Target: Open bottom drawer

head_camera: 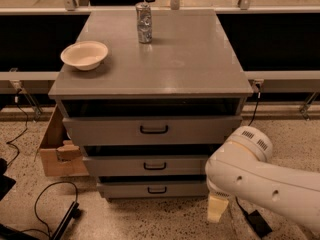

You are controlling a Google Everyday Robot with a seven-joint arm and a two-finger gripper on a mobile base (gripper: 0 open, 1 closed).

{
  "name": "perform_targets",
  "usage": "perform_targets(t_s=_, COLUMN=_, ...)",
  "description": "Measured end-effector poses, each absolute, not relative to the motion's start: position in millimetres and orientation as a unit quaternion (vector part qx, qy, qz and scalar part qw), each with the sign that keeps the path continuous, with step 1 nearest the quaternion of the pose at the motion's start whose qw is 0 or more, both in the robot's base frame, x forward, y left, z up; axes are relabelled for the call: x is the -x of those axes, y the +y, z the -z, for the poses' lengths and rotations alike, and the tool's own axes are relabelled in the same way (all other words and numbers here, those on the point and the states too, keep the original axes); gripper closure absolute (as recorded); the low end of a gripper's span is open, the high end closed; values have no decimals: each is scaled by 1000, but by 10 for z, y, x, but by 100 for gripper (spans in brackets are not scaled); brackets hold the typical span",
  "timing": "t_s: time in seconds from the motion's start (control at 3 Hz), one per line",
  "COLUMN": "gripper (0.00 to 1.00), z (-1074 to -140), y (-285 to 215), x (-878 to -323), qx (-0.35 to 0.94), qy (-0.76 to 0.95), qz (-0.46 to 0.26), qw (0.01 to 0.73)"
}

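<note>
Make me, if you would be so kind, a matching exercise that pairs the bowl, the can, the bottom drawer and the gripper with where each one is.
Things:
1. white bowl
2. metal can
3. bottom drawer
4. gripper

Places:
A. lowest front of the grey cabinet, with a small black handle
B. back middle of the cabinet top
C. down low, just right of the cabinet's base
D. left edge of the cabinet top

Pairs: 1-D, 2-B, 3-A, 4-C.
</note>
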State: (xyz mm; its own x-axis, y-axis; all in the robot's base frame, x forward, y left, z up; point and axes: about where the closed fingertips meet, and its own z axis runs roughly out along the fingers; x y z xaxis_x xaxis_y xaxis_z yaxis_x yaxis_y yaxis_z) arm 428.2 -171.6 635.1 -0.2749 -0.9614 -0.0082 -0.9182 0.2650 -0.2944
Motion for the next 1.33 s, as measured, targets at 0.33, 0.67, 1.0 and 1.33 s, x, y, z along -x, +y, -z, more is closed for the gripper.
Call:
perform_targets(t_s=0.33, gripper=0, z=-5771, y=-1820, x=-4316, qx=610, qy=780, qz=124, qw=66)
perform_targets(t_s=0.67, gripper=0, z=-5231, y=-1928, x=-4407, qx=625, qy=770, qz=116, qw=58)
perform_targets(t_s=1.0, gripper=0, z=-4732, y=-1935, x=-4548, qx=635, qy=763, qz=96, qw=73)
perform_targets(t_s=1.33, gripper=0, z=-4717, y=-1929, x=-4555, qx=635, qy=763, qz=96, qw=73)
